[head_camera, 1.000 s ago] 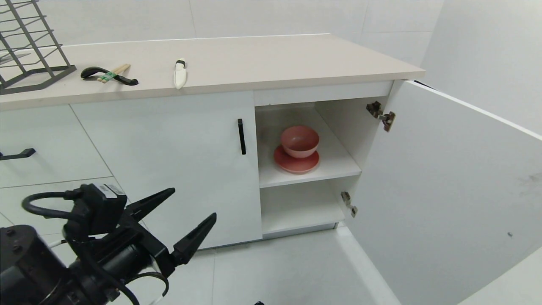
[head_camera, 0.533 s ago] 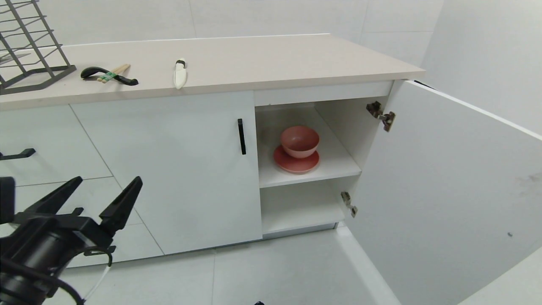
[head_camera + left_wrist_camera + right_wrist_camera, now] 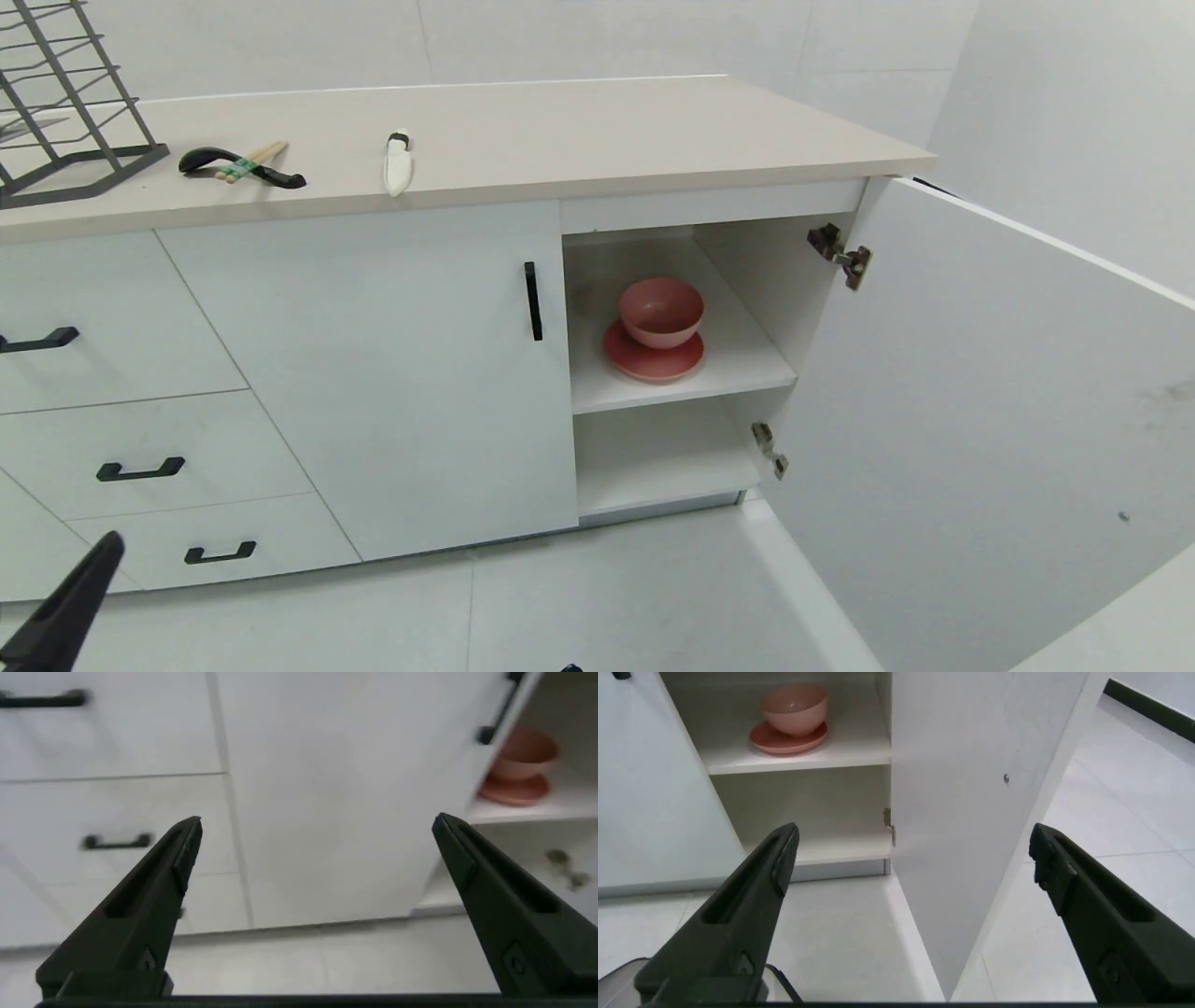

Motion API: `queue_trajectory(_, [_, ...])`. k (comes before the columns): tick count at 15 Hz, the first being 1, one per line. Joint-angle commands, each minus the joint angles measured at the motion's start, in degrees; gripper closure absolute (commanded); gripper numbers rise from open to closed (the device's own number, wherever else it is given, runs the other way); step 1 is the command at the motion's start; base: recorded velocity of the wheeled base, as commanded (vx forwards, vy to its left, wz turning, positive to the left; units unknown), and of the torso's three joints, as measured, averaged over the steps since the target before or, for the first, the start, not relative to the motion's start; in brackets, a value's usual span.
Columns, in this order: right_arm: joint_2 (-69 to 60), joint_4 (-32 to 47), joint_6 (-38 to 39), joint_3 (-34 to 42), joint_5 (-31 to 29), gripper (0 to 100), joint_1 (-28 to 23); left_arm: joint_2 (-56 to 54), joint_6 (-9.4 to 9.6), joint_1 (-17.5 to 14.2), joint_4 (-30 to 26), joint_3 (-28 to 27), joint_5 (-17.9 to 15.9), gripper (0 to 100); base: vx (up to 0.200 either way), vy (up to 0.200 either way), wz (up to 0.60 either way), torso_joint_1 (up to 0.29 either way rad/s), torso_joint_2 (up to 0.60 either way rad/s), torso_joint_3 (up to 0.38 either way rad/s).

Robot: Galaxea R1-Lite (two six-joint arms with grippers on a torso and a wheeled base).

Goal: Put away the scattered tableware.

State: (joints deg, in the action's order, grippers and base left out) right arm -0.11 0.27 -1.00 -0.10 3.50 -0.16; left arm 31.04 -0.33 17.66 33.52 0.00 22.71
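While the black spoon, the chopsticks and the small white knife lie loose on the desk, right of the wire rack, and the pink bowl sits on its plate on the cabinet's upper shelf, the next grasp is best taken on one utensil at a time, low and square. The left jaws, down by the drawers, and the right jaws, facing the open cabinet door, both gape empty above a pale tiled floor.

You're looking at a kitchen: a beige counter over white units with 3 drawers, a wire rack and chopsticks on top, and a bowl on a plate inside the open cupboard.
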Motion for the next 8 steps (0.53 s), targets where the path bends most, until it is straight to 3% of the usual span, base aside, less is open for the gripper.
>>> queue_trajectory(1, [0.1,0.0,0.0,0.0,0.0,0,0.0,-18.9,0.42,-9.7,-9.4,0.0,-0.1,0,0.0,0.0,0.0,0.0,0.0,0.0])
queue_trajectory(2, [0.1,0.0,0.0,0.0,0.0,0,0.0,-22.3,1.12,-10.8,-13.0,0.0,-0.2,0,0.0,0.0,0.0,0.0,0.0,0.0])
queue_trajectory(3, [0.1,0.0,0.0,0.0,0.0,0,0.0,-26.4,2.88,-12.0,-20.1,0.0,0.7,0,0.0,0.0,0.0,0.0,0.0,0.0])
queue_trajectory(4, [0.1,-0.1,0.0,0.0,-0.1,0,0.0,-25.5,0.94,-12.0,-19.8,0.0,1.1,0,0.0,0.0,0.0,0.0,0.0,0.0])
queue_trajectory(5, [0.1,0.0,0.1,0.0,-0.2,0,0.0,-25.5,0.94,-12.0,-19.5,0.0,0.1,0,0.0,0.0,0.0,0.0,0.0,0.0])
queue_trajectory(6, [0.1,0.0,0.1,0.1,-0.2,0,0.0,-25.5,1.21,-11.8,-20.3,0.0,-2.8,0,0.0,0.0,0.0,0.0,0.0,0.0])
queue_trajectory(7, [0.1,0.0,0.2,0.1,-0.2,0,0.0,-25.5,0.68,-11.8,-23.3,0.0,-12.3,0,0.0,0.0,0.0,0.0,0.0,0.0])
queue_trajectory(8, [0.1,0.0,0.2,0.1,-0.2,0,0.0,-25.5,0.68,-11.8,-25.9,0.0,-17.3,0,0.0,0.0,0.0,0.0,0.0,0.0])
